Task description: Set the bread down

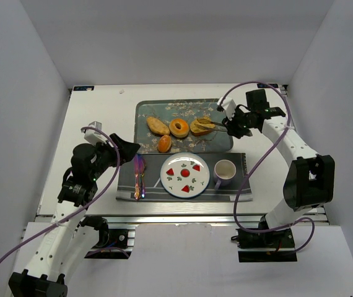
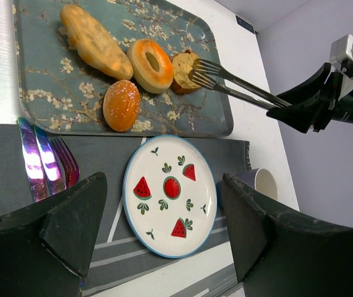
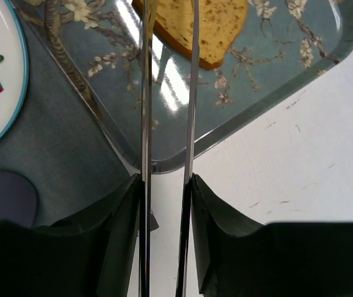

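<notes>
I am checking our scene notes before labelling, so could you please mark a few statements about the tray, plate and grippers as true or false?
1. The right gripper is shut on the tongs. True.
2. A bun sits on the plate. False: it carries no food, only painted watermelon slices.
3. The tray holds four bread pieces, a ring-shaped one among them. True.
4. The cup stands left of the plate. False: in the top view it is on the right.
5. The left gripper grips the cutlery. False: it is open and holds nothing.
</notes>
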`<state>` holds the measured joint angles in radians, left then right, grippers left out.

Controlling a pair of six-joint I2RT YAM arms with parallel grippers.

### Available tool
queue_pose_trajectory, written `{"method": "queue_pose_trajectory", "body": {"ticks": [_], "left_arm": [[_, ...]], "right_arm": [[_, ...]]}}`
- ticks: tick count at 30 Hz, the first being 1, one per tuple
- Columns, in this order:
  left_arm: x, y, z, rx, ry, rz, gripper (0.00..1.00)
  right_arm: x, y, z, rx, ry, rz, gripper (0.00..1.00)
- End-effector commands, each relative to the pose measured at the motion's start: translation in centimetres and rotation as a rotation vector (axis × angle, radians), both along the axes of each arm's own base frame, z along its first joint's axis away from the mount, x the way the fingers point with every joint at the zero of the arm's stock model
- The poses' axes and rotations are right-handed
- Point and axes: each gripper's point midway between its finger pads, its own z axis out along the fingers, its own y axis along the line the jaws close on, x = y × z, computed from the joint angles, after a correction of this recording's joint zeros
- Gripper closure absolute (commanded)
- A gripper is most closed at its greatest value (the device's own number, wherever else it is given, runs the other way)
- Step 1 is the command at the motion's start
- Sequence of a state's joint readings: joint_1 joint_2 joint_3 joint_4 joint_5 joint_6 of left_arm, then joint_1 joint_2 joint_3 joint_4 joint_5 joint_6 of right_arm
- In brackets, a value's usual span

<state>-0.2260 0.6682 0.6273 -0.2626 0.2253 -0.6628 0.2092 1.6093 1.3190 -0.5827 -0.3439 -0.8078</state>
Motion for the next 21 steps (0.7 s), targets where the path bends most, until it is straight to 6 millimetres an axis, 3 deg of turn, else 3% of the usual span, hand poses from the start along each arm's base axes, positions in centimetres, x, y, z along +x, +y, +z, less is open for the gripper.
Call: {"method": "queue_pose_trajectory", "body": {"ticks": [1,13,18,21], "left_arm": [[-0.1,0.2,-0.2,0.004,0.007,0.004,0.16],[-0.1,0.0,-0.5,0.001,0.009,-0.001,0.16],[-0.1,0.2,-0.5,0.005,0.011,0.004,0.16],[-0.2,0.2,-0.5,0.004,0.010,0.008,0.16]], "right_arm": [[0.2,0.6,1.4,-0.033,-0.042,0.039,0.59],[-0.8,1.8,-0.1,-0.078,-0.045,0.073,0.48],[-0.8,2.1,-1.2,-0.126,-0.048,0.080,0.50],[-0.4,1.6,-1.6,-0.169,-0.064,0.072,0.58]]}}
